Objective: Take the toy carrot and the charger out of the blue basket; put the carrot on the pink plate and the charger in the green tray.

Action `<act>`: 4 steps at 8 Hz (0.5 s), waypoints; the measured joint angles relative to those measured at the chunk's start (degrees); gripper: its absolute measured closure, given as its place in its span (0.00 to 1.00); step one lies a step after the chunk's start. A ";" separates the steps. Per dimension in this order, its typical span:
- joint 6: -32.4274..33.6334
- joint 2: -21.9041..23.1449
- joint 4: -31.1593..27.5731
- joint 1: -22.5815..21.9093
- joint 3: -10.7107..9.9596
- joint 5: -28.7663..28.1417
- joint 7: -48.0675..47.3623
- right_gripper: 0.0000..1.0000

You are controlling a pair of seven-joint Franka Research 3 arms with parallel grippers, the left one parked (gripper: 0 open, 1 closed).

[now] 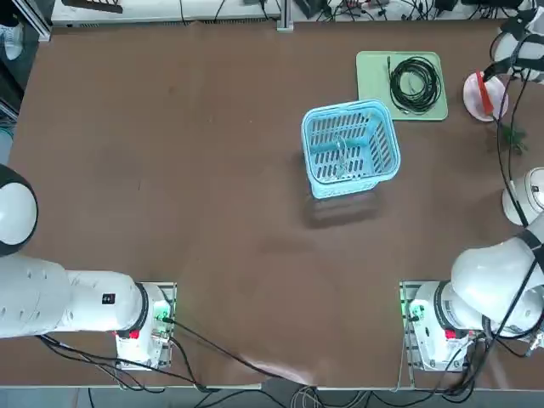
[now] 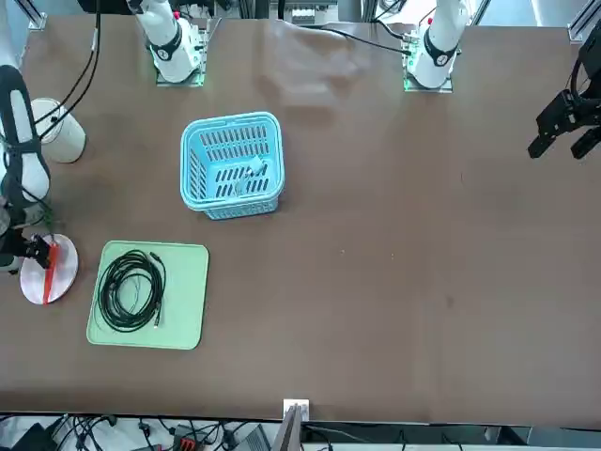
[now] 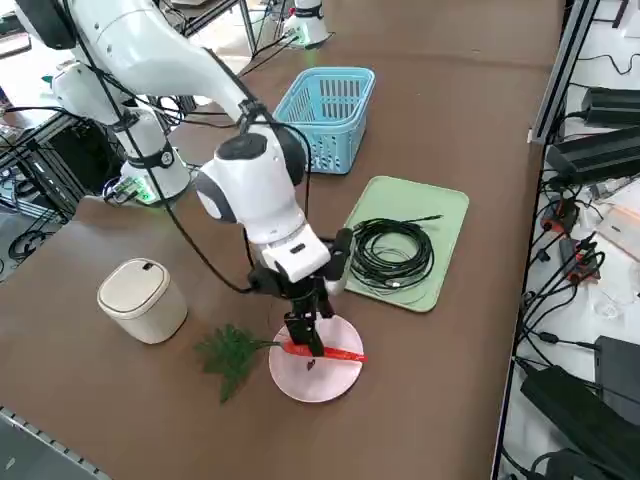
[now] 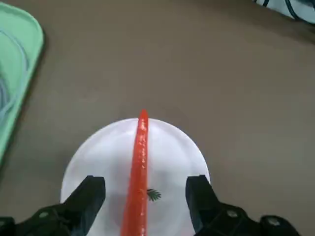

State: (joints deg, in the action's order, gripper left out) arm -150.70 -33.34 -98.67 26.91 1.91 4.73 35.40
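Carrot [image 4: 138, 182] on pink plate [image 4: 109, 142], hand [image 4: 145, 189] open

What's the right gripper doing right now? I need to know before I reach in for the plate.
Right gripper: open, holding nothing, fingers either side of the toy carrot over the pink plate.
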 joint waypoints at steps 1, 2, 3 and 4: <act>4.00 1.91 0.42 -0.09 0.88 -1.00 -0.16 0.00; 8.31 4.41 0.55 -0.16 1.59 -1.61 -0.29 0.00; 13.04 6.93 0.58 -0.23 2.43 -2.20 -1.80 0.00; 18.65 9.47 0.60 -0.63 3.45 -2.39 -4.81 0.00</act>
State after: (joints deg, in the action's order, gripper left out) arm -132.05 -23.87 -98.07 26.28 5.37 2.34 30.58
